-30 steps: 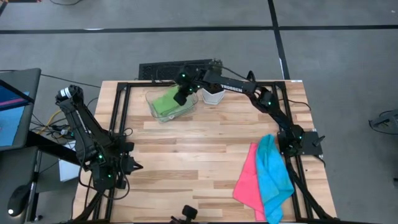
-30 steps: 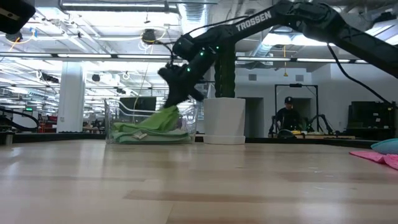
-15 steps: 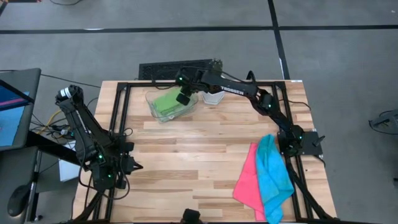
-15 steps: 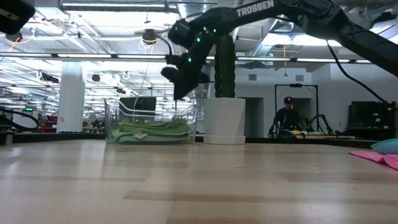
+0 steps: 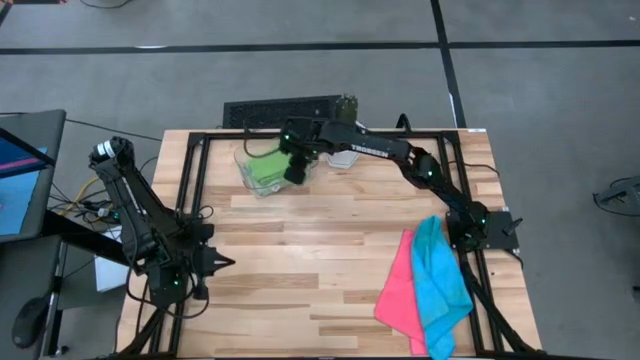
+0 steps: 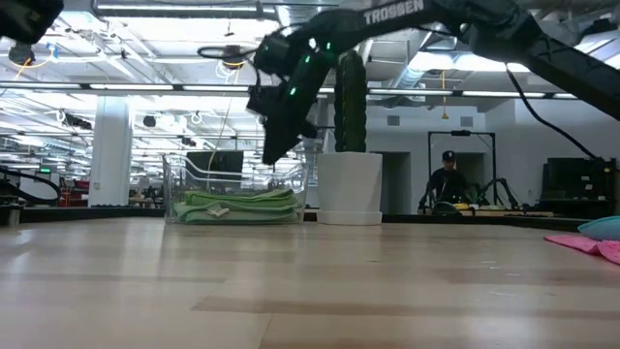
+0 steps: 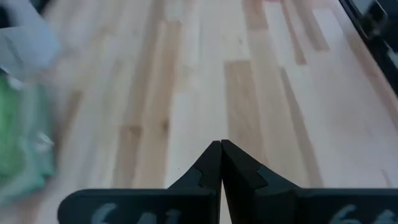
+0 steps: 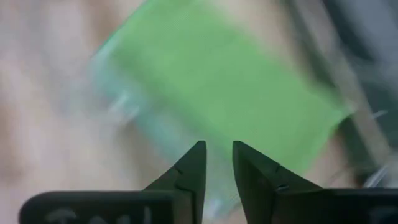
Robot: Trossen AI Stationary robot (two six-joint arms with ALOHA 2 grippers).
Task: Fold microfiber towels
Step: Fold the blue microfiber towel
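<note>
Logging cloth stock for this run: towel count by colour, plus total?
Green towels, folded in the clear tray: at least 1, stack layers unclear
Pink towel: 1
Blue towel: 1
Total: 3 or more

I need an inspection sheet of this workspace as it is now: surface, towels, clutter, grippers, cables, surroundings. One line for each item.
Surface: wooden table, bare in the middle.
Job's things: green towels folded in the clear tray at the far edge; pink towel and blue towel lying unfolded, overlapping, at the near right.
Clutter: white pot beside the tray.
Grippers: right gripper above the tray, jaws slightly apart, holding nothing; left gripper at the near left, jaws shut, empty.
Cables: loose cables off the table's left side.
Surroundings: a person far behind; a laptop at the left.
</note>
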